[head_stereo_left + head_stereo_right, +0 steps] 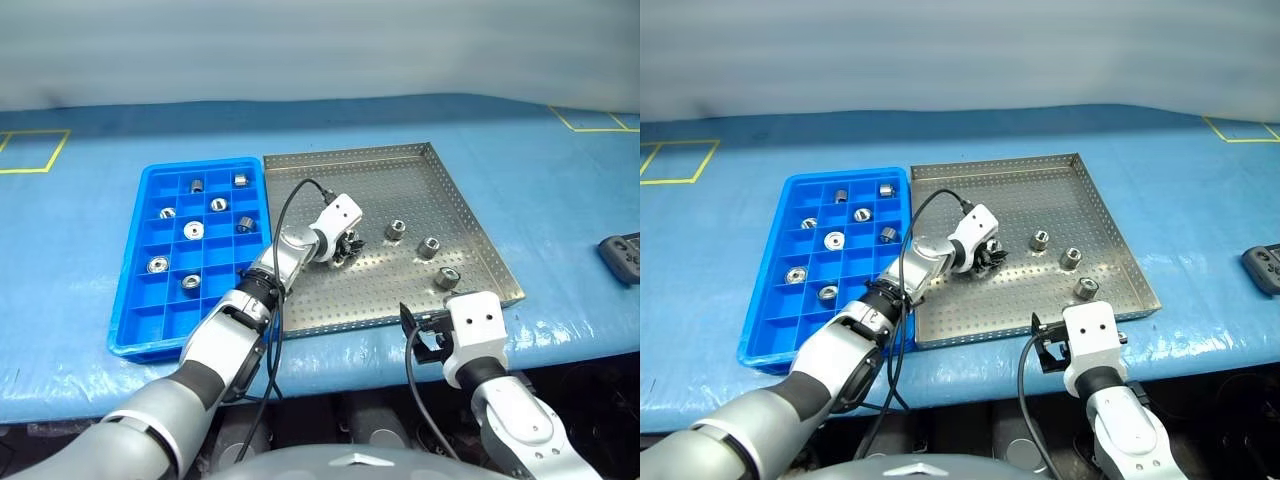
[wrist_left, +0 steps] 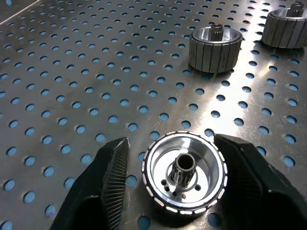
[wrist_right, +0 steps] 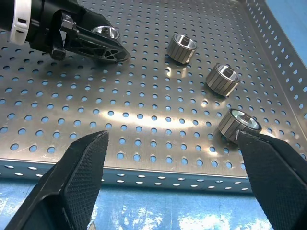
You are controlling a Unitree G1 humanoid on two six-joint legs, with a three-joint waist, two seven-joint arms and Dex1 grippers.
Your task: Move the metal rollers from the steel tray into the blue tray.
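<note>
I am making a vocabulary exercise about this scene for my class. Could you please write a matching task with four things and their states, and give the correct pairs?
Column one:
1. left gripper
2. right gripper
3. blue tray
4. steel tray

Column two:
A. has small metal rollers in several compartments
B. fingers on both sides of one roller
C. perforated floor, three loose rollers on it
D. open, nothing between its fingers

Pairs: 1-B, 2-D, 3-A, 4-C
</note>
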